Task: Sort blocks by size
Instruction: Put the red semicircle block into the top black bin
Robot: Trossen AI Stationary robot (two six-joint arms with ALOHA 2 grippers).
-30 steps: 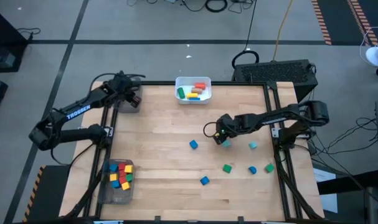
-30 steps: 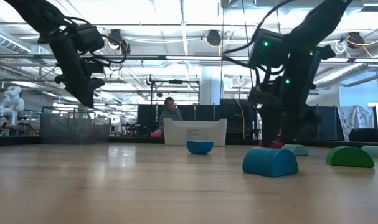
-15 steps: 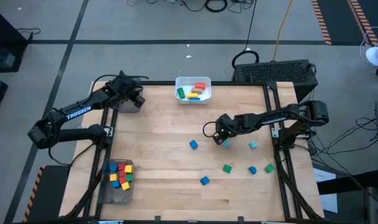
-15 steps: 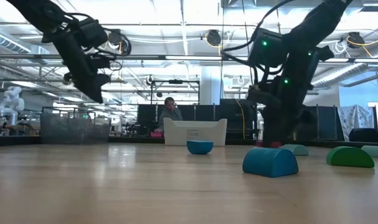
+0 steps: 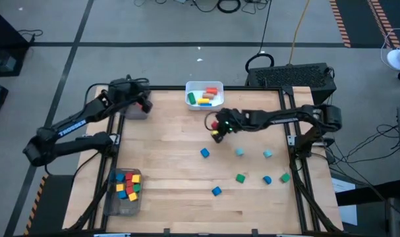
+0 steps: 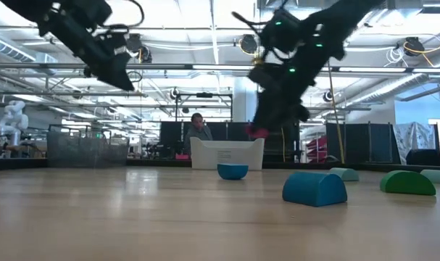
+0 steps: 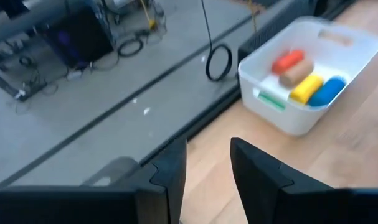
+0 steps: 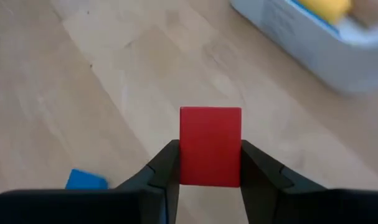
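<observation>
My right gripper [image 5: 217, 128] is shut on a red block [image 8: 210, 146] and carries it above the table, a little short of the white bin [image 5: 205, 95]; the low view shows the red block [image 6: 257, 133] in the air. Long red, tan, yellow and blue blocks lie in the white bin [image 7: 307, 74]. Several blue, teal and green blocks rest on the table, among them a blue one [image 5: 204, 153] and a green one [image 5: 240, 178]. My left gripper [image 7: 208, 168] stands open with nothing in it, raised at the far left corner [image 5: 140, 99]. My right gripper pinches the red block by two opposite sides [image 8: 184, 162] between its two fingers [image 8: 162, 171]. The fingers come from the table's right, slanting downward. The block is lifted clear of the table.
A clear tray [image 5: 125, 191] with small coloured cubes stands at the near left. Another clear tray [image 5: 135, 110] stands under my left gripper at the far left. A person sits in the room beyond the table [image 6: 198, 134].
My right gripper has taken hold of the red block, lifted it clear of the table and carried it toward the far left, nearer the white bin. My left gripper has risen and tipped up toward level.
</observation>
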